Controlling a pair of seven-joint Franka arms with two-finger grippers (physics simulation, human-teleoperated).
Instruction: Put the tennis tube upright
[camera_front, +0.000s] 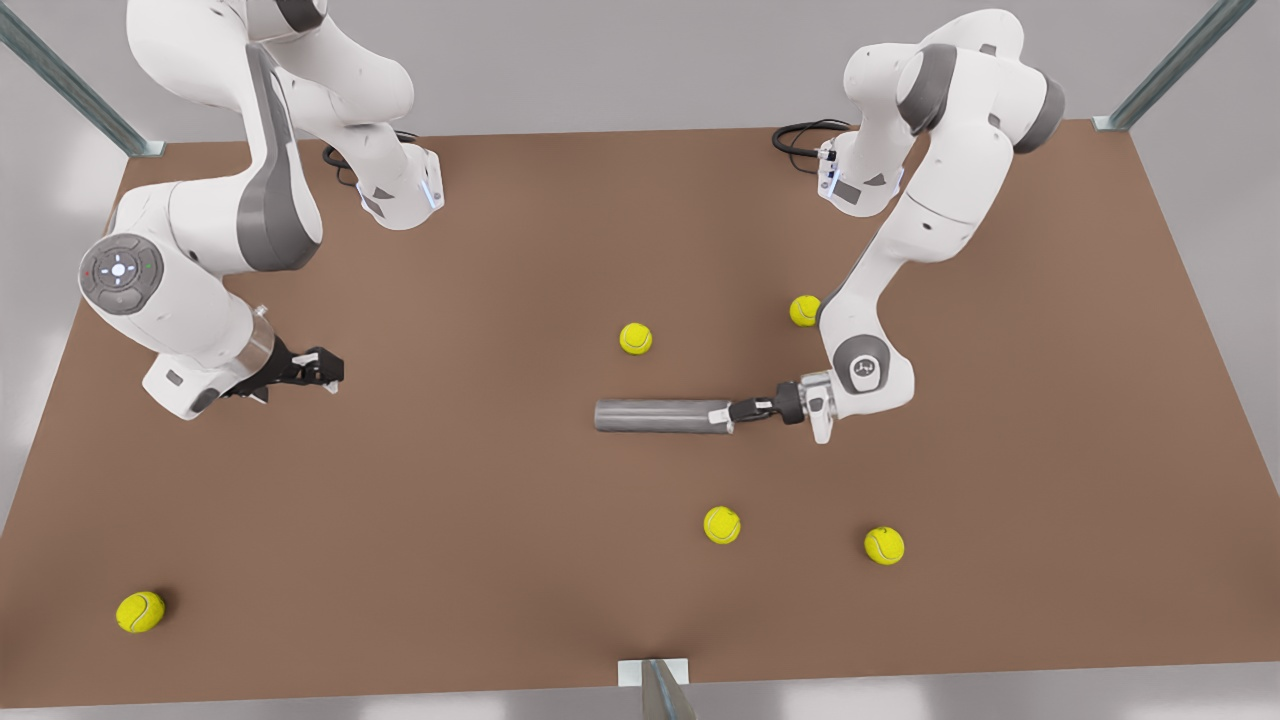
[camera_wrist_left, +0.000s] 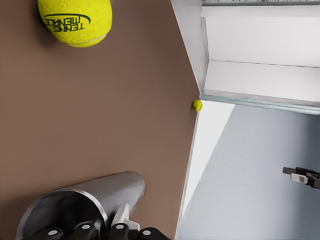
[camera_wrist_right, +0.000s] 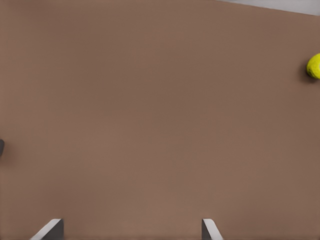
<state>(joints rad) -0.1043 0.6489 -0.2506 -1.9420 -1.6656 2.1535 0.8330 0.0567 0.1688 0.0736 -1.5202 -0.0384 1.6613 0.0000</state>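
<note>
The tennis tube is a shiny grey cylinder lying flat near the middle of the brown table. Its open end faces the arm on the front view's right. That arm carries my left gripper, whose fingers clamp the rim of the tube's open end, one inside the wall and one outside. My right gripper hovers over bare table at the front view's left, far from the tube. It is open, with its two fingertips wide apart and nothing between them.
Several yellow tennis balls lie around: two beyond the tube, two nearer the front edge, one at the front left corner. A post stands at the front edge.
</note>
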